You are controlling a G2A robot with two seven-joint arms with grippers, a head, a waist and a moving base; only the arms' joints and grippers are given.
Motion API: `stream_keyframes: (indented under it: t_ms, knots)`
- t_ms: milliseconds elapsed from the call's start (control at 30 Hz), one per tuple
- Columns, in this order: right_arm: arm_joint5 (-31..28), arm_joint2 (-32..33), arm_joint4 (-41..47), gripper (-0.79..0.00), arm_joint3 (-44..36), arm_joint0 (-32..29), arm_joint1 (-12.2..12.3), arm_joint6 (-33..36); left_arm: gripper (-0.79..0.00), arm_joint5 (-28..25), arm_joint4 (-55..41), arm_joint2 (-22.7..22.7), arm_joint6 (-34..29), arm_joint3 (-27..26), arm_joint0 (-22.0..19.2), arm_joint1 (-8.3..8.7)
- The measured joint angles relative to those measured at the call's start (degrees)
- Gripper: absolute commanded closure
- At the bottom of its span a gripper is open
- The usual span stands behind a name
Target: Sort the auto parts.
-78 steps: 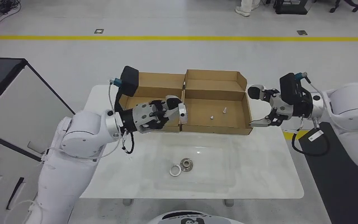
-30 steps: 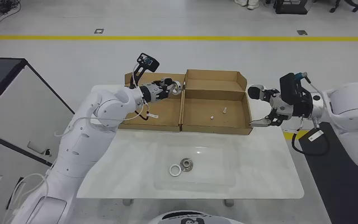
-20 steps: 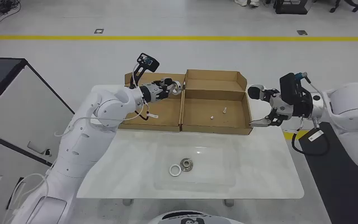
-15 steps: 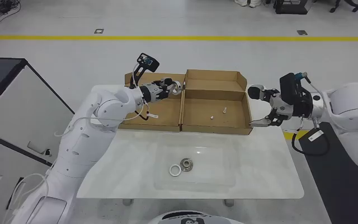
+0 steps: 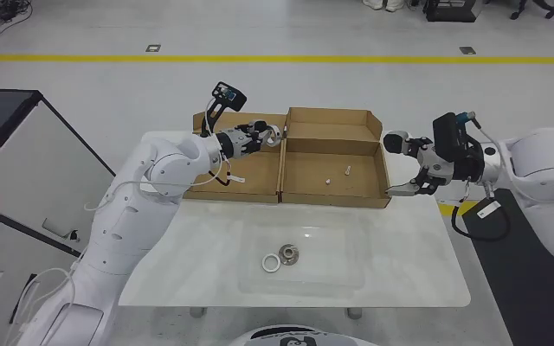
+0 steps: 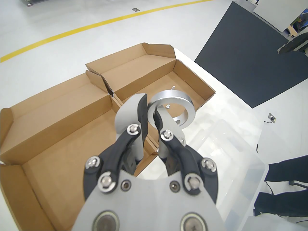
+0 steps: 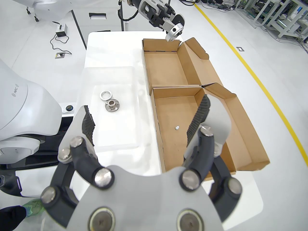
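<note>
While bin [image 5: 333,246] holds parts [image 5: 287,253], box [image 5: 303,192] perhaps screws [image 5: 328,182]

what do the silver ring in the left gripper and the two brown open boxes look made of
Silver ring: probably machined metal, perhaps aluminium; smooth satin sheen, crisp edges, a drilled hole. Brown boxes: corrugated cardboard, matte and uncoated; folded flaps and creases show.

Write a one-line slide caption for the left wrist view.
Left gripper pinches the rim of a silver metal ring, holding it above two open cardboard boxes.
</note>
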Motion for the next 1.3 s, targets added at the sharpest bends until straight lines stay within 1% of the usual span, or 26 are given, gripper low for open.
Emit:
stream_keyframes:
  t_ms: [100, 267, 367, 433, 567, 700, 900, 1100, 1200, 1300]
  knots:
    - [0.0, 0.0, 0.0, -0.785, 0.0, 0.0, 0.0, 0.0, 0.0, -0.26, 0.57, -0.03, 0.17, 0.22, 0.61, 0.07]
    - [0.0, 0.0, 0.0, -0.785, 0.0, 0.0, 0.0, 0.0, 0.0, 2.28, 3.1, 1.36, -3.56, 0.87, -0.41, -0.05]
    - [0.0, 0.0, 0.0, -0.785, 0.0, 0.0, 0.0, 0.0, 0.0, 5.19, 4.15, 3.48, -8.1, 3.11, -2.45, -0.46]
    - [0.0, 0.0, 0.0, -0.785, 0.0, 0.0, 0.0, 0.0, 0.0, 7.56, 4.18, 5.39, -11.6, 5.55, -4.45, -0.95]
    - [0.0, 0.0, 0.0, -0.785, 0.0, 0.0, 0.0, 0.0, 0.0, 10.92, 2.95, 8.84, -15.67, 10.72, -8.47, -2.15]
    - [0.0, 0.0, 0.0, -0.785, 0.0, 0.0, 0.0, 0.0, 0.0, 12.83, 2.55, 12.71, -17.99, 16.61, -12.64, -3.63]
    - [0.0, 0.0, 0.0, -0.785, 0.0, 0.0, 0.0, 0.0, 0.0, 16.7, 3.3, 18.64, -18.8, 25.38, -18.03, -6.34]
    - [0.0, 0.0, 0.0, -0.785, 0.0, 0.0, 0.0, 0.0, 0.0, 17.94, 4.55, 24.16, -18.26, 33.92, -22.05, -9.28]
    - [0.0, 0.0, 0.0, -0.785, 0.0, 0.0, 0.0, 0.0, 0.0, 18.83, 7.02, 27.2, -17.33, 38.08, -23.53, -10.87]
    - [0.0, 0.0, 0.0, -0.785, 0.0, 0.0, 0.0, 0.0, 0.0, 18.86, 5.91, 29.05, -16.77, 41.97, -24.44, -12.54]
